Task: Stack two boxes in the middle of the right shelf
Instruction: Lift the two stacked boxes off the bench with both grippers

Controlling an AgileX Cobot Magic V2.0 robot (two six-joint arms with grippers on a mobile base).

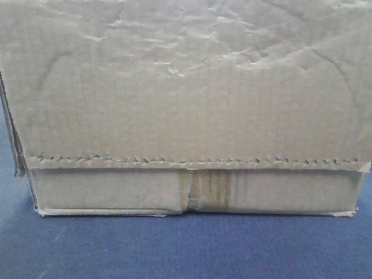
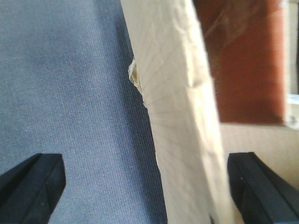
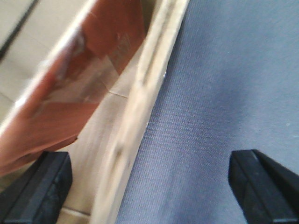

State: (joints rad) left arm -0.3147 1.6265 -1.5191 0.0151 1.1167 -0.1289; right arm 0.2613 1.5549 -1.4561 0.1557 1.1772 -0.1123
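Note:
A brown cardboard box [image 1: 186,104] fills the front view and rests on blue cloth [image 1: 186,247]. Its jagged flap edge runs across the front, with tape at the mid-seam [image 1: 212,192]. I see only this one box; the shelf is out of view. In the left wrist view my left gripper [image 2: 147,191] is open, straddling the box's upright left wall [image 2: 177,121], with one finger outside over the cloth and one inside. My right gripper [image 3: 152,186] is also open, straddling the box's right wall [image 3: 140,112] the same way. Neither arm shows in the front view.
The blue cloth [image 2: 70,93] spreads out on both sides of the box. Beyond each wall a reddish-brown taped surface [image 3: 93,60] shows on the box's inner side. At the upper left of the right wrist view, the box's pale inner cardboard is visible.

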